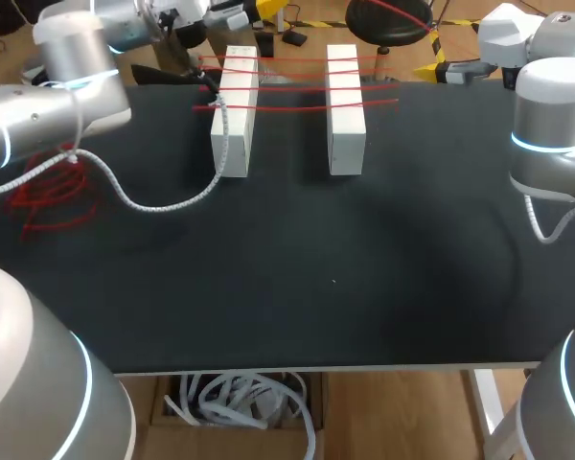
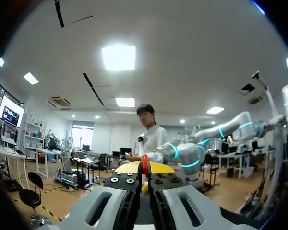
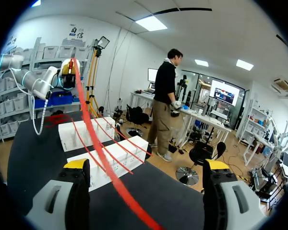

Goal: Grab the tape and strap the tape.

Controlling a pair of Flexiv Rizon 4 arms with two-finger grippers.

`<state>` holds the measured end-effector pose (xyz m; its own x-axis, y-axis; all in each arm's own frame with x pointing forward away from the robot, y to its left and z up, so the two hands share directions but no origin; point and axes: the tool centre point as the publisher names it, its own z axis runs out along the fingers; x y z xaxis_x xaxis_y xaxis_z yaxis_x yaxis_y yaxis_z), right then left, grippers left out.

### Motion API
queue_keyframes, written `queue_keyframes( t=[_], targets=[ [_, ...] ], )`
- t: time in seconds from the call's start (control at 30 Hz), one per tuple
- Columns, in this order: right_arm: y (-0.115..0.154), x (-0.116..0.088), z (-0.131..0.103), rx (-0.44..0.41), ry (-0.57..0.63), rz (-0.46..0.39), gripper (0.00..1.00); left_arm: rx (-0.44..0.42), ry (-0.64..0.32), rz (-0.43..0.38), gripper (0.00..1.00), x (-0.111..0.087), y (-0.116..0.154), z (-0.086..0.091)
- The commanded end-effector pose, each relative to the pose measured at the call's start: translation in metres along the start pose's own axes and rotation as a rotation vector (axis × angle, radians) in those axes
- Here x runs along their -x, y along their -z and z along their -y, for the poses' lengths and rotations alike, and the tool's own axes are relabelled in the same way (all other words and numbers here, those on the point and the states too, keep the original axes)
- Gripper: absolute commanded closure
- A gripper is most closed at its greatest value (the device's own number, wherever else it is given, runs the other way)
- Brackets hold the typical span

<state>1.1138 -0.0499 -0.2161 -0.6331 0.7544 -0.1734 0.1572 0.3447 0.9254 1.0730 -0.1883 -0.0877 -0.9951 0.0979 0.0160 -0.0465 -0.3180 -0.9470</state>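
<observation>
Across two white blocks (image 1: 346, 107) on the worktop (image 1: 364, 287): red tape (image 1: 297, 84), several passes. Our left gripper (image 2: 144, 175), clamped on the tape; our right gripper (image 3: 146, 165), spread wide, tape passing untouched through its gap.

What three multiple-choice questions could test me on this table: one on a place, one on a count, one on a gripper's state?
1. Where does the stretched red tape run? A. Across both white blocks. B. Around a chair. C. Over a cup.
2. How many white blocks stand on the table? A. One. B. Two. C. Five.
3. How are the right gripper's fingers? A. Shut on a block. B. Pressed together. C. Wide open.
Answers: 1 A: strands cross both tops. 2 B: two stand side by side. 3 C: its yellow tips are far apart.
</observation>
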Motion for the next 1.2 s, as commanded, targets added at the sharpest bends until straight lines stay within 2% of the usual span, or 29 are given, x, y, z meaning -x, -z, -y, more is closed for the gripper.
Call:
queue_keyframes(
  t=[0.03, 1.03, 1.07, 1.17, 1.2],
  targets=[
    [0.0, 0.0, 0.0, 0.0, 0.0, 0.0, 0.0, 0.0, 0.003, 0.005, 1.0, 0.001, -0.005, -0.001],
    [0.0, 0.0, 0.0, 0.0, 0.0, 0.0, 0.0, -0.018, -0.01, -0.019, 1.0, 0.005, -0.016, -0.002],
    [-0.003, 0.001, -0.001, -0.051, 0.048, 0.013, 0.0, -0.018, -0.01, -0.019, 1.0, 0.005, -0.016, -0.002],
    [-0.006, 0.011, -0.004, -0.092, -0.078, 0.075, 0.0, -0.018, -0.01, -0.019, 1.0, 0.005, -0.016, -0.002],
    [-0.005, 0.016, -0.003, -0.08, -0.213, 0.094, 0.0, -0.018, -0.01, -0.019, 1.0, 0.005, -0.016, -0.002]
  ],
)
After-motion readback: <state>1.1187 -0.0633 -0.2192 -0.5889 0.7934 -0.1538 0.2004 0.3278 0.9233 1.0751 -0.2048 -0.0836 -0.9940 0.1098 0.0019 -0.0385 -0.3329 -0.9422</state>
